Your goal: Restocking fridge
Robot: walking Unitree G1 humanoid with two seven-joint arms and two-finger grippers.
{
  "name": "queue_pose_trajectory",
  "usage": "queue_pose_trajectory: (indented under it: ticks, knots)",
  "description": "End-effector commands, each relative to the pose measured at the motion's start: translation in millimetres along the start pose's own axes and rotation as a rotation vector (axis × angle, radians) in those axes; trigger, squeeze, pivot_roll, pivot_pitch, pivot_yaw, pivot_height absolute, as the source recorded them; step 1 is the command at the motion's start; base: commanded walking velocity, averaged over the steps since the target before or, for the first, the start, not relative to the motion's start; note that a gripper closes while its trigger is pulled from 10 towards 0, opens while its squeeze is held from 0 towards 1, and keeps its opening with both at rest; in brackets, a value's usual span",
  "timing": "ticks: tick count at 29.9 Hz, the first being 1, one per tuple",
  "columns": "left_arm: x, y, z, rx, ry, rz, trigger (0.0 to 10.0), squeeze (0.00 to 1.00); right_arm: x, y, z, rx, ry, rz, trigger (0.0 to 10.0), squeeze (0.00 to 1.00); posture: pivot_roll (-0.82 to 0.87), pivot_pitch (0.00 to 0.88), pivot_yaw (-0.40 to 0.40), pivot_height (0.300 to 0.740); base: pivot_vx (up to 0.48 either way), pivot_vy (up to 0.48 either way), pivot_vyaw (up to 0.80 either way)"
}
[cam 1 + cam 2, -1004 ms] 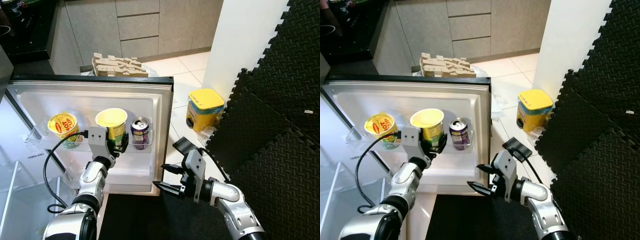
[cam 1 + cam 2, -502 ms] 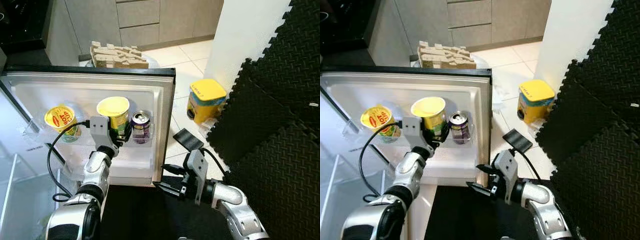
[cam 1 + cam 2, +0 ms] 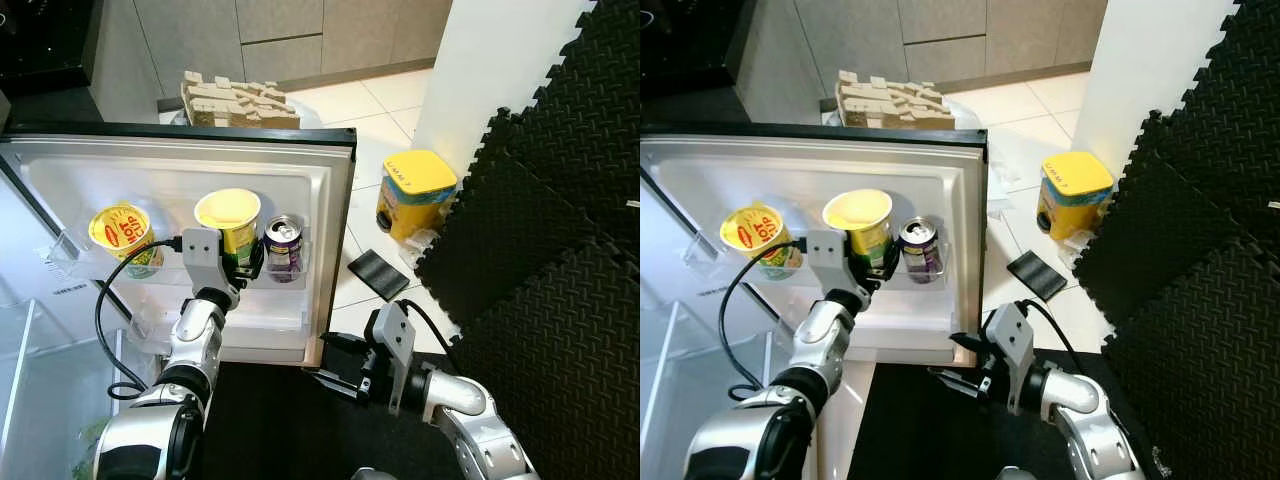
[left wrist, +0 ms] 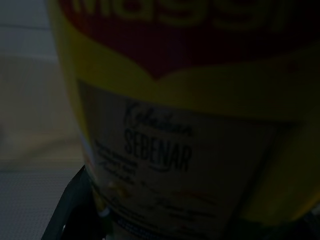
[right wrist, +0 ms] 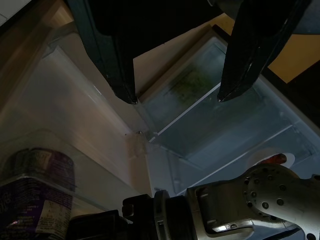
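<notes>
Head stereo pair looks down on the open fridge door (image 3: 180, 165); wrist cameras sit close.

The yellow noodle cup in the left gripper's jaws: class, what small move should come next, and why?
Probably open the jaws and draw back. The left gripper is shut on the yellow noodle cup, which already stands upright in the clear door shelf, beside the purple drink can.

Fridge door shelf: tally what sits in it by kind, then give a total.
Noodle cups: 2, the one with the red and yellow lid at the robot's left and the plain yellow-lidded one that the left hand is at.
Drink cans: 1, the purple can.
Total: 3.
</notes>
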State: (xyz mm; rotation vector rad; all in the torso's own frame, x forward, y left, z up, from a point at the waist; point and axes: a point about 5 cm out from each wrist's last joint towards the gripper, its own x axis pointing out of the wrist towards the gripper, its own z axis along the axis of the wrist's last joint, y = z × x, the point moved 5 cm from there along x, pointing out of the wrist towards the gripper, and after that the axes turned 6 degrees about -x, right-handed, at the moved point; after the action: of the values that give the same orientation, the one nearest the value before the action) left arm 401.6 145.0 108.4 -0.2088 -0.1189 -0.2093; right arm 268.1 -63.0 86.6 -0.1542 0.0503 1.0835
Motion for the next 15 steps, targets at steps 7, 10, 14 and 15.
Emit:
queue_pose_trajectory:
  ticks: [7, 10, 14, 15]
  knots:
    - [-3.0, -4.0, -14.2, -0.024, 0.052, 0.025, 10.0, 0.44, -2.7, 3.8, -0.3, 0.017, 0.004, -0.001, 10.0, 0.0, -0.26, 0.162, 0.034, 0.74, 0.0, 0.0, 0.0]
    - [-2.3, -6.8, -14.9, -0.03, 0.054, 0.019, 10.0, 0.0, -3.2, 4.3, -1.0, 0.018, 0.009, -0.002, 10.0, 0.0, -0.26, 0.162, 0.036, 0.74, 0.0, 0.0, 0.0]
    - [-1.7, -8.8, -15.4, -0.03, 0.057, 0.012, 10.0, 0.0, -3.1, 3.9, -1.3, 0.017, 0.011, -0.002, 10.0, 0.0, -0.26, 0.157, 0.036, 0.74, 0.0, 0.0, 0.0]
    - [-1.8, -9.3, -15.6, -0.031, 0.057, 0.009, 10.0, 0.0, -3.0, 3.9, -1.4, 0.016, 0.012, -0.002, 10.0, 0.0, -0.26, 0.157, 0.036, 0.74, 0.0, 0.0, 0.0]
